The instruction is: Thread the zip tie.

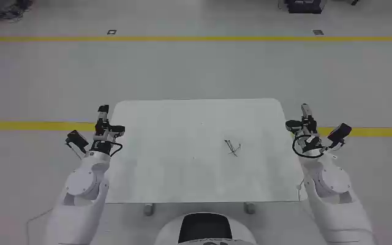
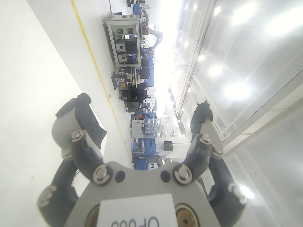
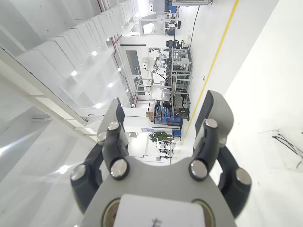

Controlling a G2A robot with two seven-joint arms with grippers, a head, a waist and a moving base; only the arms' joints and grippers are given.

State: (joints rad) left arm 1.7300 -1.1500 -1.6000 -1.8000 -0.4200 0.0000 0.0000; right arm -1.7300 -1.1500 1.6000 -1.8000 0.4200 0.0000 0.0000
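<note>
Table (image 1: 171, 177), top view: is standing white, with the zip tie (image 1: 232, 147) lying on its right half.
Zip tie, top view: is lying as a small dark tangle right of the table's middle, well apart from the left tool (image 1: 103, 110) and the right tool (image 1: 304, 109); I cannot tell whether it is one tie or several.
Tools, top view: the left tool is hanging just outside the table's left edge, the right tool just outside its right edge.
Left tool (image 2: 142, 102), left wrist view: its fingers are standing wide apart, the table (image 2: 23, 119) lying beside one of them.
Right tool (image 3: 164, 100), right wrist view: its fingers are standing wide apart; the zip tie (image 3: 286, 142) is lying on the table (image 3: 272, 83) off to one side, touching neither finger.
</note>
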